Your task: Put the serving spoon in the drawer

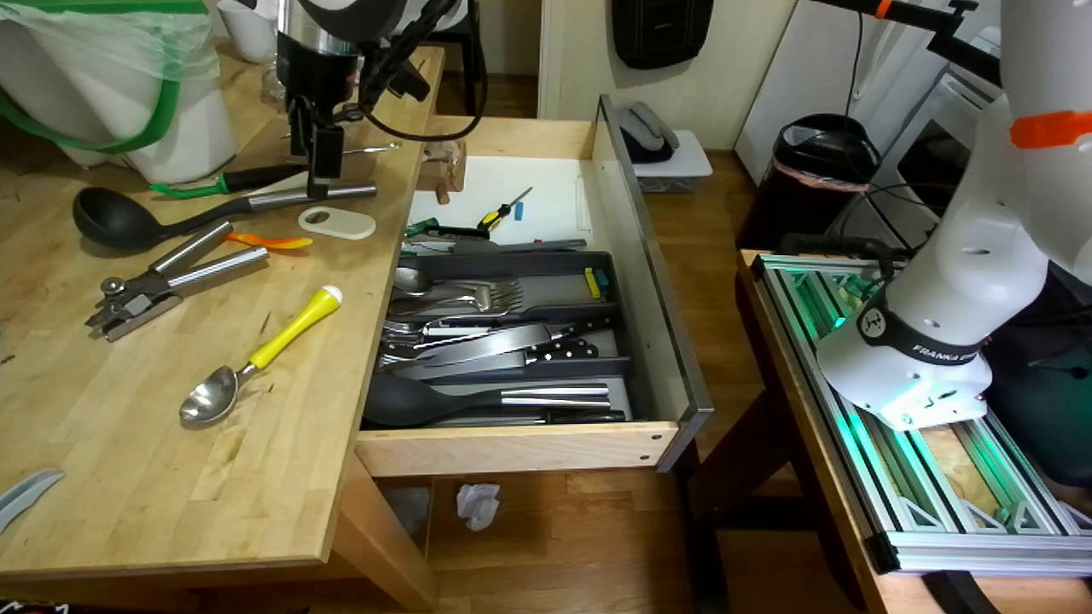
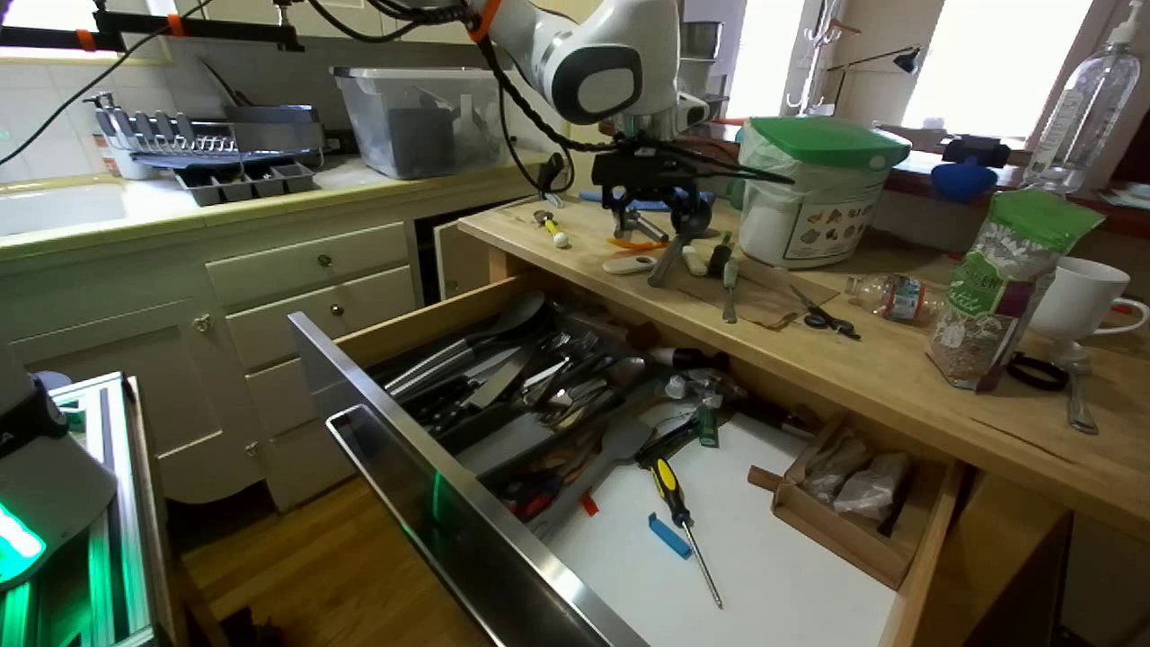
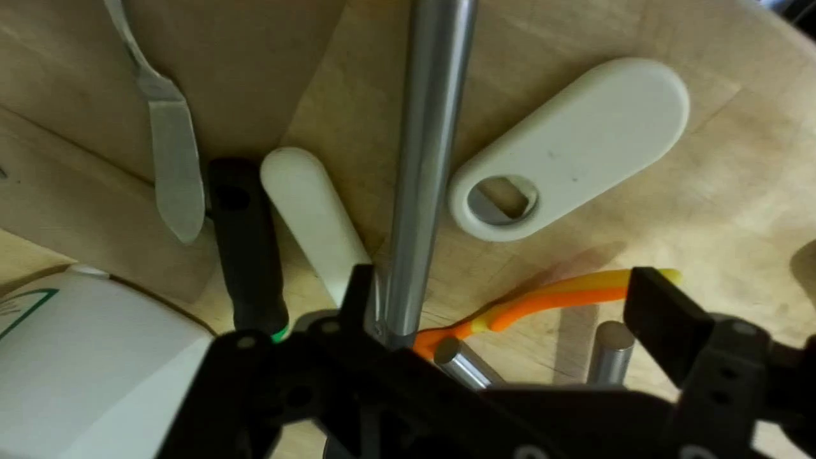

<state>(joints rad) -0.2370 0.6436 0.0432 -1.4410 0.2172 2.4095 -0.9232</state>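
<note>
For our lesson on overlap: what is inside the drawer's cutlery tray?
Visible items include a metal spoon, forks, black-handled knives and a black-headed utensil. Anything beneath the overlapping knives is covered.

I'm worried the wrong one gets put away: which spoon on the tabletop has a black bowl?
The serving spoon, the longer one: its bowl is round and black, while the yellow-handled spoon has a shiny metal bowl.

- one big black spoon (image 1: pixel 145 228) on the table (image 1: pixel 281 495)
- one pulled-out drawer (image 1: pixel 520 448)
- one spoon with a yellow handle (image 1: pixel 294 331)
- two knives with dotted handles (image 1: pixel 503 343)
- one yellow-and-black screwdriver (image 2: pixel 667 485)
- one green-topped bucket (image 2: pixel 800 207)
- one white mug (image 2: pixel 1083 296)
</note>
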